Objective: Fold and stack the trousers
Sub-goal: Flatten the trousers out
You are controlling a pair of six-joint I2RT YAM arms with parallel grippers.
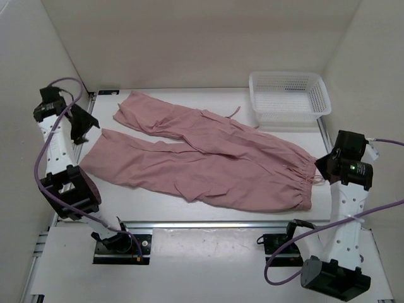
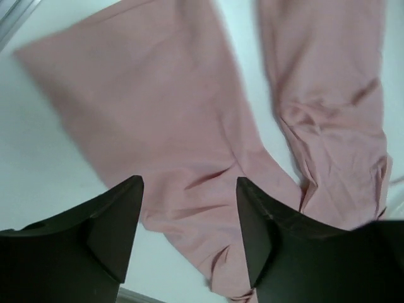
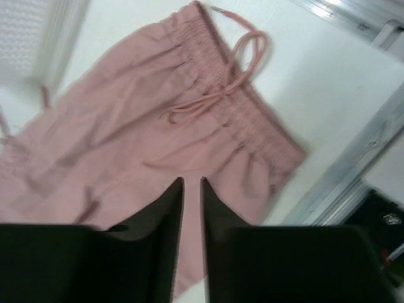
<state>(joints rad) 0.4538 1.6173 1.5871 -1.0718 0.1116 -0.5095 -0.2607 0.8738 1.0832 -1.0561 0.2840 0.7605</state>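
Observation:
The dusty-pink trousers (image 1: 214, 158) lie spread flat on the white table, with the gathered waistband (image 1: 305, 180) at the right and both long legs running to the left. My left gripper (image 1: 84, 124) hovers above the leg ends with its jaws wide open and empty. In the left wrist view (image 2: 189, 180) both legs (image 2: 170, 107) lie below it. My right gripper (image 1: 325, 165) hangs over the waistband end. In the right wrist view (image 3: 191, 180) its fingers are nearly together with nothing between them, above the fabric (image 3: 145, 126) and the drawstring cords (image 3: 233, 69).
A white mesh basket (image 1: 289, 95) stands at the back right and also shows in the right wrist view (image 3: 25, 31). A metal rail (image 1: 208, 224) runs along the table's near edge. White walls enclose the left, back and right sides.

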